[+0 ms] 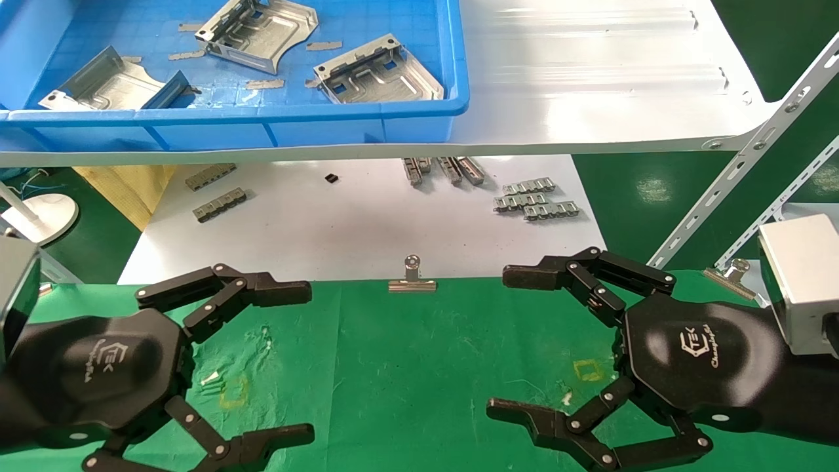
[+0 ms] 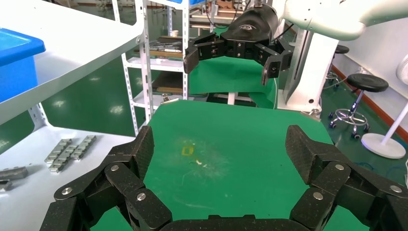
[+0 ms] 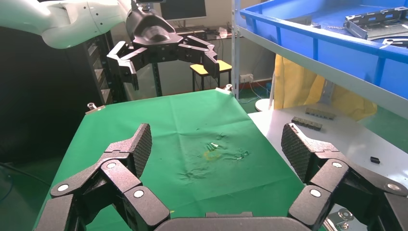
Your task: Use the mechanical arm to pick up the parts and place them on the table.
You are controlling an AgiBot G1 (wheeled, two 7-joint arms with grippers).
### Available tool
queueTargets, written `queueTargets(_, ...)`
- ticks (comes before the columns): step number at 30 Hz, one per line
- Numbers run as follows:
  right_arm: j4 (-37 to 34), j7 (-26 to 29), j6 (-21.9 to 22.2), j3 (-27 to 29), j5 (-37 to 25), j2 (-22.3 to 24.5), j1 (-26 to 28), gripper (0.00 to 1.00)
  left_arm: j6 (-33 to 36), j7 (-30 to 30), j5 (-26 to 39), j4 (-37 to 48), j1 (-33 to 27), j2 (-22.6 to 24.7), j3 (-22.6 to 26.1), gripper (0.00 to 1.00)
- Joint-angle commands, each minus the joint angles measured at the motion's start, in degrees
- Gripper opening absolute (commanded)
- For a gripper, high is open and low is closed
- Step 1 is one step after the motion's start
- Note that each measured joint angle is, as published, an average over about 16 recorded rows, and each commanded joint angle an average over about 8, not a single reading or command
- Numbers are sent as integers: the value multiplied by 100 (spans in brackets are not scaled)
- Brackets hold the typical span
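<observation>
Three silvery sheet-metal parts lie in a blue bin (image 1: 419,108) on the shelf: one at the left (image 1: 108,82), one at the top middle (image 1: 259,33), one at the right (image 1: 380,72). The green cloth table (image 1: 406,367) carries no part. My left gripper (image 1: 295,360) is open and empty above the table's left side; it also shows in the left wrist view (image 2: 219,144). My right gripper (image 1: 508,344) is open and empty above the table's right side; it also shows in the right wrist view (image 3: 214,139). The two hands face each other.
A glossy white shelf board (image 1: 590,78) holds the bin above a matte white sheet (image 1: 341,223) with small grey link strips (image 1: 534,200). A silver binder clip (image 1: 411,278) pins the cloth's far edge. Perforated metal shelf struts (image 1: 741,157) slant at the right.
</observation>
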Motion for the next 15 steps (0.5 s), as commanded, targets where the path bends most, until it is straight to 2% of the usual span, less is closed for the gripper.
queueTargets(1,0,0,0,0,0,0,0,100,0,0,0,0,0,0,0,100)
queueTargets(13,0,0,0,0,0,0,0,100,0,0,0,0,0,0,0,100)
queueTargets(14,0,0,0,0,0,0,0,92,0,0,0,0,0,0,0,100)
queueTargets(15,0,0,0,0,0,0,0,80,0,0,0,0,0,0,0,100)
